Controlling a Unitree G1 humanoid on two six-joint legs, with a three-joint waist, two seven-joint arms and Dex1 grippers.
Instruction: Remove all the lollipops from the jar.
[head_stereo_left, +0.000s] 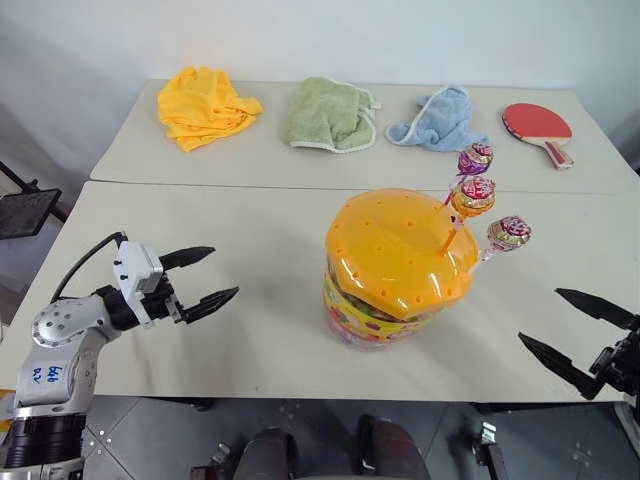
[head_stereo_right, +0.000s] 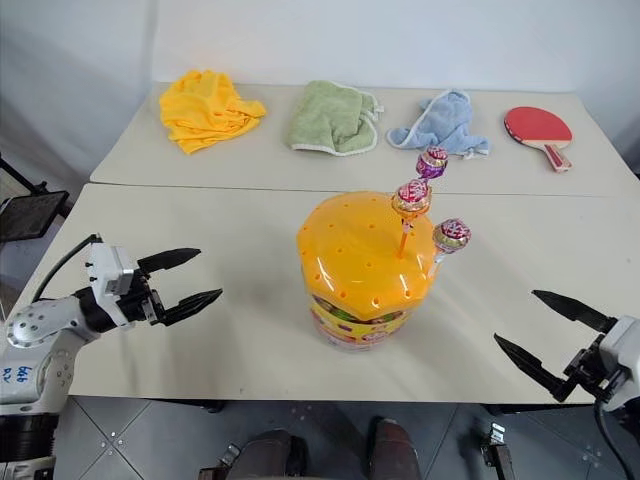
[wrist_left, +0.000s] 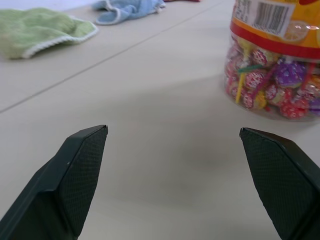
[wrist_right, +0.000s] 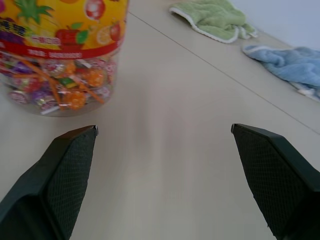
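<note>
**Still three lollipops standing in the jar lid**

Nearest, the left pincer (head_stereo_left: 205, 275) hovers over the front left part of the counter (head_stereo_left: 240, 240), its two black fingers spread wide apart and holding nothing. On the other side the right pincer (head_stereo_left: 572, 327) hangs at the front right edge of the counter, fingers likewise wide apart and empty. Both point inward toward the middle, and both stand well apart from the jar.

Between them, a little farther back, the jar (head_stereo_left: 385, 300) stands upright on the counter, a clear tub full of colourful sweets under a domed orange lid (head_stereo_left: 395, 250) dotted with small holes. Three lollipops stick up from the lid's far right side, leaning to the right: the pinkish-gold one (head_stereo_left: 509, 233) on a white stick lowest, the orange-red one (head_stereo_left: 474, 196) on an orange stick above it, and the purple one (head_stereo_left: 475, 158) highest.

Beyond a seam in the counter, along the far side, lie a yellow cloth (head_stereo_left: 205, 106), a green cloth (head_stereo_left: 330, 114), a blue cloth (head_stereo_left: 440, 118) and a red paddle (head_stereo_left: 538, 125), in a row from left to right.
</note>
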